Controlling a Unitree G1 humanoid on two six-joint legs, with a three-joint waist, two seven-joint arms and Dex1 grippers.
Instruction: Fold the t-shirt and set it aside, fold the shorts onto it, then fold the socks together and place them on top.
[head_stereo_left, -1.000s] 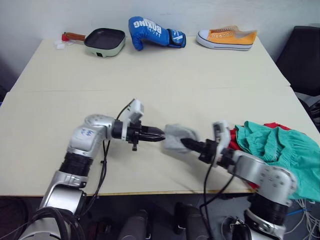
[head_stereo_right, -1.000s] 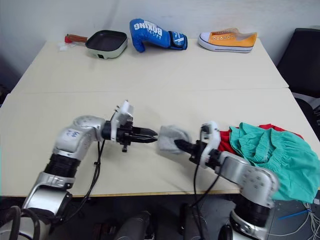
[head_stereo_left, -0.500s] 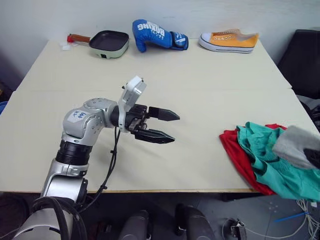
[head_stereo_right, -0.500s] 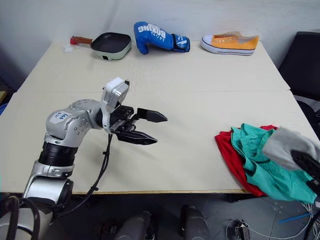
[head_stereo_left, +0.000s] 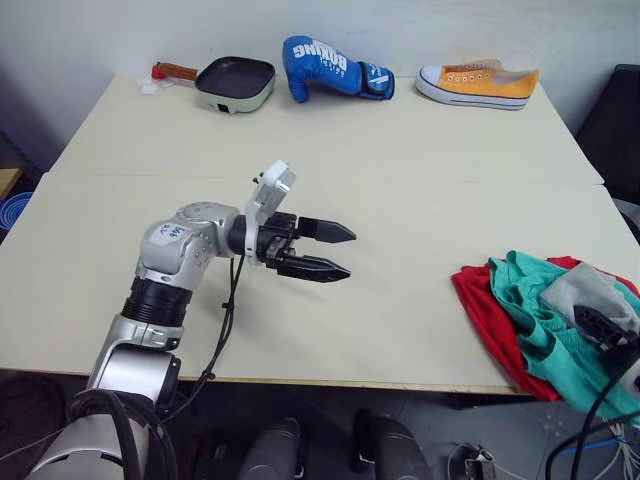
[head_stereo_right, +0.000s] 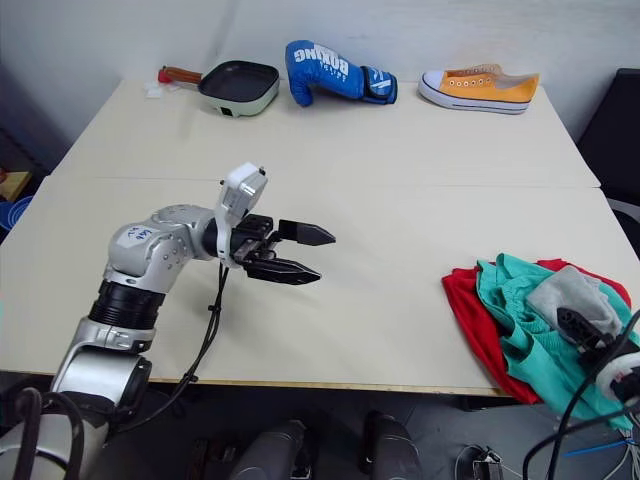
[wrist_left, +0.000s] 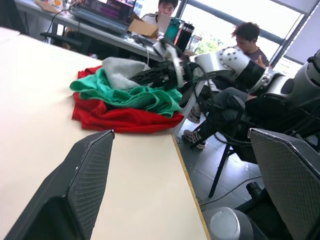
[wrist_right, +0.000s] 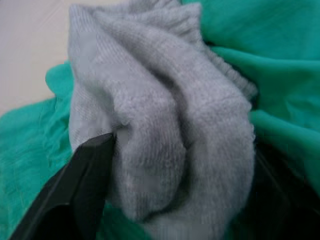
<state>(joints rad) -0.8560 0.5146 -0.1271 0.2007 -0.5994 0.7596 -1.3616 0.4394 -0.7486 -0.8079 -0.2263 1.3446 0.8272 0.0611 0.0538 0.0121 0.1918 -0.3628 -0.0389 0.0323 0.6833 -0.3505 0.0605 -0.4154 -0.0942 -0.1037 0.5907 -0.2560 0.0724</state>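
The red t-shirt (head_stereo_left: 483, 312) lies folded at the table's right front edge. On it rest the teal shorts (head_stereo_left: 527, 303). The grey socks (head_stereo_left: 591, 287) sit bundled on top of the shorts. My right gripper (head_stereo_right: 573, 321) is at the socks from the near side. In the right wrist view its fingers (wrist_right: 86, 184) stand wide apart on either side of the bundle (wrist_right: 165, 125), so it is open. My left gripper (head_stereo_left: 346, 254) hovers over the middle of the table, open and empty, pointing toward the pile.
At the table's far edge stand a green pan (head_stereo_left: 236, 82), a blue boxing glove (head_stereo_left: 325, 68) and a yellow sneaker (head_stereo_left: 478, 80). The clothes pile overhangs the table's right front corner. People sit at a desk (wrist_left: 235, 45) beyond that side.
My right arm carried the socks from the table's middle to the pile on the right and spread its fingers. The left gripper let go, opened and drew back. The camera has shifted.
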